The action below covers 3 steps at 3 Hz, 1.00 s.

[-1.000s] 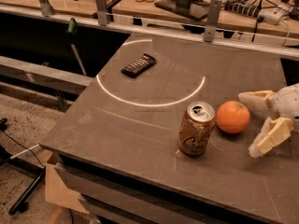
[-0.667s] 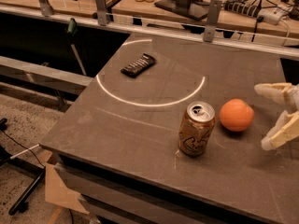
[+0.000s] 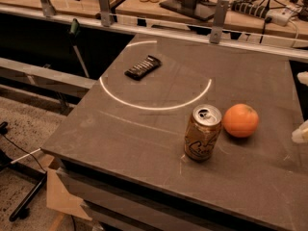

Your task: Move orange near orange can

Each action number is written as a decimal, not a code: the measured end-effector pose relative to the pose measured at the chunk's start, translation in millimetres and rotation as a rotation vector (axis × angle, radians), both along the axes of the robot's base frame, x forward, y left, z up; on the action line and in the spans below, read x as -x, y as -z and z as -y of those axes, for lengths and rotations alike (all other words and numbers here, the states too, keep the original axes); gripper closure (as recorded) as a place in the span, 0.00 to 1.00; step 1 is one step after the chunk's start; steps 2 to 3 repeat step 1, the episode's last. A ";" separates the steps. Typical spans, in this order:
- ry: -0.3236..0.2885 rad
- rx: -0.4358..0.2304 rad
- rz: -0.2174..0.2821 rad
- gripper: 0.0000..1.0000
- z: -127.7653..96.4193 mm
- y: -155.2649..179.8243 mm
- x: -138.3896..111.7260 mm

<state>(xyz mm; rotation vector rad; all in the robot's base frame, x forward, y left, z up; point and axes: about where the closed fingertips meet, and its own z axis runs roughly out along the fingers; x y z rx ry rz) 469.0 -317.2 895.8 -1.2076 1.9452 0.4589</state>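
Note:
The orange [image 3: 240, 120] rests on the grey table [image 3: 134, 129], just right of the orange can [image 3: 202, 132] and a small gap away from it. The can stands upright with its silver top and pull tab showing. My gripper [image 3: 303, 106] is at the right edge of the view, to the right of the orange and apart from it. Only its two pale fingertips [image 3: 301, 134] show. They stand wide apart and hold nothing.
A flat black snack bar [image 3: 142, 67] lies at the table's far left, inside a white circular line [image 3: 154, 107]. A metal rail [image 3: 144, 28] runs behind the table, with a desk holding cables beyond it. The floor drops away at left.
My gripper has drawn back to the right, away from the orange, until only its fingertips show. The orange and the can have stayed where they were.

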 end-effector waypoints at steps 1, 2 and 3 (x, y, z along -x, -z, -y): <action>0.005 0.003 0.004 0.00 1.1 -0.5 -1.3; 0.005 0.003 0.004 0.00 1.1 -0.5 -1.3; 0.005 0.003 0.004 0.00 1.1 -0.5 -1.3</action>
